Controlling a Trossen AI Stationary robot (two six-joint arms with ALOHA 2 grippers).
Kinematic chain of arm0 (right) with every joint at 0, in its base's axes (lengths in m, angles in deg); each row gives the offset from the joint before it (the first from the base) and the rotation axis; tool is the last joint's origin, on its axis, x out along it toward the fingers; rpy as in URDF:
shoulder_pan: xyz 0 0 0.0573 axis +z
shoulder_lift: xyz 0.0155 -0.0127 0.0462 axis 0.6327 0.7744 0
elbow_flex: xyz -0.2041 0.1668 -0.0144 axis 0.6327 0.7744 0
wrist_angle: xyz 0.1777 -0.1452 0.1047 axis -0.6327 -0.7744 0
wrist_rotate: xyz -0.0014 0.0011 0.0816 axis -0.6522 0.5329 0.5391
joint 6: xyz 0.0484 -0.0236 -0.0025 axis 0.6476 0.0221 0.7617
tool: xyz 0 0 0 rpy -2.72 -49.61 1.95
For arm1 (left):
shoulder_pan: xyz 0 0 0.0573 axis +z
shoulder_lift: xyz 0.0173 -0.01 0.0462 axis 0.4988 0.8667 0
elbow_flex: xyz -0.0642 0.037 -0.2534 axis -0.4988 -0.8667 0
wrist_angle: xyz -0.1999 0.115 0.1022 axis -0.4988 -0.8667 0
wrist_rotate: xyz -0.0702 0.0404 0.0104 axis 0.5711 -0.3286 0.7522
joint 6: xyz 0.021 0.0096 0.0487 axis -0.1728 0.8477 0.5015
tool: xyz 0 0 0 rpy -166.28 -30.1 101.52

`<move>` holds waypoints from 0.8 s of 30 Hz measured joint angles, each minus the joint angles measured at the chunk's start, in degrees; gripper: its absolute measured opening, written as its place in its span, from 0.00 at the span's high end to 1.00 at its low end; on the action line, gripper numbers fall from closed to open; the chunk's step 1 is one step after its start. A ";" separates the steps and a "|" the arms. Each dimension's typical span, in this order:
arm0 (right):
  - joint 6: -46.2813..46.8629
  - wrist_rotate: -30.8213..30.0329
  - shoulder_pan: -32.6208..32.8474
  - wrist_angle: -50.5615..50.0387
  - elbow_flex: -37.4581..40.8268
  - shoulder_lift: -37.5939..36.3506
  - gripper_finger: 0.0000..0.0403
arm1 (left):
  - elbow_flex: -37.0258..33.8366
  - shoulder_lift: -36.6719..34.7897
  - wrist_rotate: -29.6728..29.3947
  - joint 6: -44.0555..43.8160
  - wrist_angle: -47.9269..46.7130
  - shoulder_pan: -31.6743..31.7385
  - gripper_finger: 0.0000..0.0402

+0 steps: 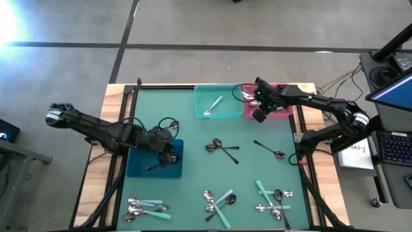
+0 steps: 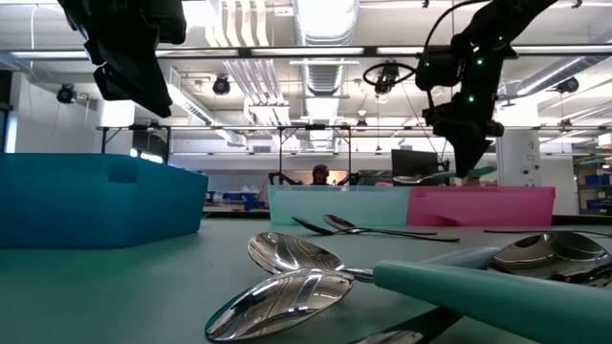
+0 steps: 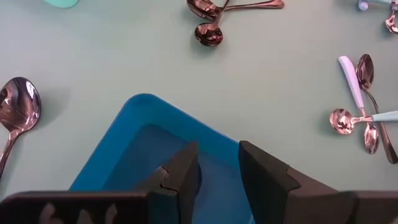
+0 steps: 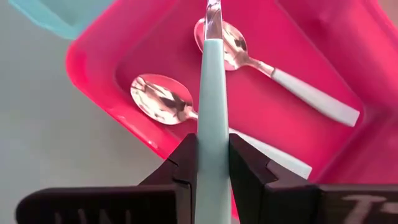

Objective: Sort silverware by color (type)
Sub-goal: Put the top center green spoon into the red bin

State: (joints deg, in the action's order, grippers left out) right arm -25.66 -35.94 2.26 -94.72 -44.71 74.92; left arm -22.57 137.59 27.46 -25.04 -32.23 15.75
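Your right tool [image 4: 214, 165] is clamped on the mint-teal handle of a spoon [image 4: 212, 93], which sticks straight out from between the fingers, bowl end forward, over the pink bin [image 4: 311, 50]. Two more spoons with pale handles [image 4: 163, 99] already lie inside that bin. In the high view you see this tool [image 1: 259, 111] at the far right part of the desk, over the pink bin's [image 1: 286, 111] near-left corner, just beside the teal bin [image 1: 228, 111], where one silver spoon [image 1: 213, 106] lies.

Your left tool [image 3: 217, 165] hangs over the blue bin [image 3: 143, 124] with its fingers parted and nothing between them. From above, you find it [image 1: 166, 154] over that bin [image 1: 138, 164] at the left of the desk, where a dark spoon [image 1: 153, 167] lies.

Still loose on the green desk [image 1: 193, 135] you have a pair of dark spoons [image 1: 219, 148] near the middle, another dark spoon [image 1: 270, 150] to their right, and three mixed clusters along the near edge: left [image 1: 145, 208], middle [image 1: 219, 203] and right [image 1: 273, 200].
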 joint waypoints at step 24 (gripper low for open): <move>5.80 13.88 8.93 -6.54 4.00 0.00 0.62 | -0.02 0.00 1.95 -7.17 -0.02 -0.15 0.75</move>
State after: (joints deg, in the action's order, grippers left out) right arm -19.85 -22.07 11.18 -101.25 -40.71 74.92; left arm -22.59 137.59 29.41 -32.21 -32.24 15.59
